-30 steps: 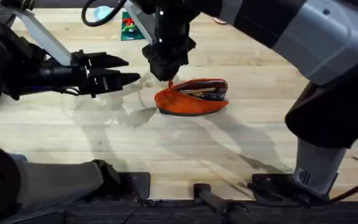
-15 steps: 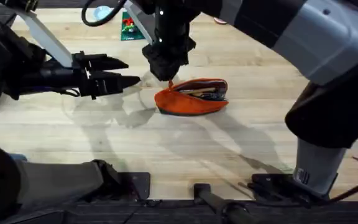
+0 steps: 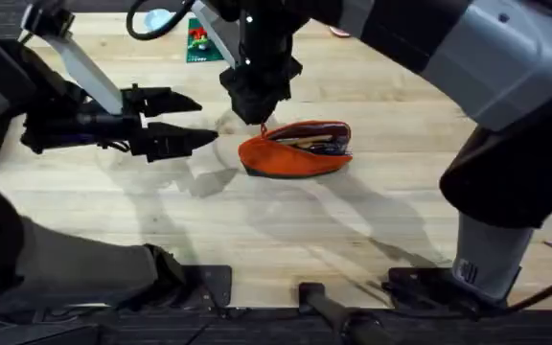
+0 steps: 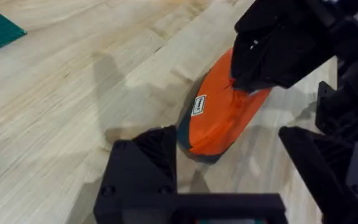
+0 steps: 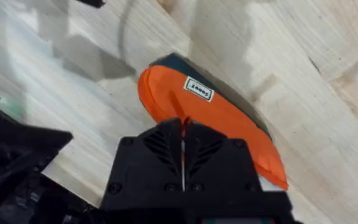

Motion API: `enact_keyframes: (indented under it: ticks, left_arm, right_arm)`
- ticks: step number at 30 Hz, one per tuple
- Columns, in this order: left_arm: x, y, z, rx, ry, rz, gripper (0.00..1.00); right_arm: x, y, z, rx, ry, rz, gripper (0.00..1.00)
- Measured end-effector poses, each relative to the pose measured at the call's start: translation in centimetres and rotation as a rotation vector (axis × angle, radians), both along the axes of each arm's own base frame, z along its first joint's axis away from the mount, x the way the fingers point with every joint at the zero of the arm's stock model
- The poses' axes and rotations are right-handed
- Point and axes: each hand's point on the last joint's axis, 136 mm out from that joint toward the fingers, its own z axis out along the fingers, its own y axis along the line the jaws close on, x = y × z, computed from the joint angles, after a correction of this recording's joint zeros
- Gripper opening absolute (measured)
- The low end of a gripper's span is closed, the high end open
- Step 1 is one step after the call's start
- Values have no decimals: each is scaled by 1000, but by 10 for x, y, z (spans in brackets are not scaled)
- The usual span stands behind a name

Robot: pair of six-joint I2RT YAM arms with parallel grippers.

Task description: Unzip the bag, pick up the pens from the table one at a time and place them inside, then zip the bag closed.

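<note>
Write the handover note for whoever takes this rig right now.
Left tool: open, off the table, just left of the bag, holding nothing.
Right tool: shut at the bag's left end, apparently on the zipper pull; the pull itself is visible between the fingers.
Bag: lying on the table mid-workspace, mouth open, pens showing inside.
Done: unzipped, pens in.
Left: zip the bag closed; the left tool could probably steady the near end while the right pulls.

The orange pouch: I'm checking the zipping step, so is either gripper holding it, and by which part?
The right gripper is shut at the left end of the orange fabric pouch, apparently on its zipper pull. The left gripper is open, holding nothing.
</note>
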Motion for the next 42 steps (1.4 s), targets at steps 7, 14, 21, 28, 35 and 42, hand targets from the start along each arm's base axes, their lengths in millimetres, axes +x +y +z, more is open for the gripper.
enact_keyframes:
  ticks: [7, 14, 21, 28, 35, 42]
  left_arm:
    - [6, -13, -17, -3, -26, -77, 981]
    - [11, -36, -35, 25, -74, -190, 902]
    - [10, -45, -45, 20, -59, -228, 868]
    - [9, -52, -45, 17, -54, -249, 829]
    - [-6, -85, -50, 43, -53, -390, 701]
    - [-12, -96, -57, 85, -65, -459, 588]
  right_arm:
    - [0, 0, 0, 0, 0, 0, 31]
    - [0, 0, 0, 0, 0, 0, 30]
    - [0, 0, 0, 0, 0, 0, 31]
    - [0, 0, 0, -1, 1, 0, 30]
    - [0, 0, 0, -1, 1, 0, 31]
    - [0, 0, 0, -1, 1, 0, 30]
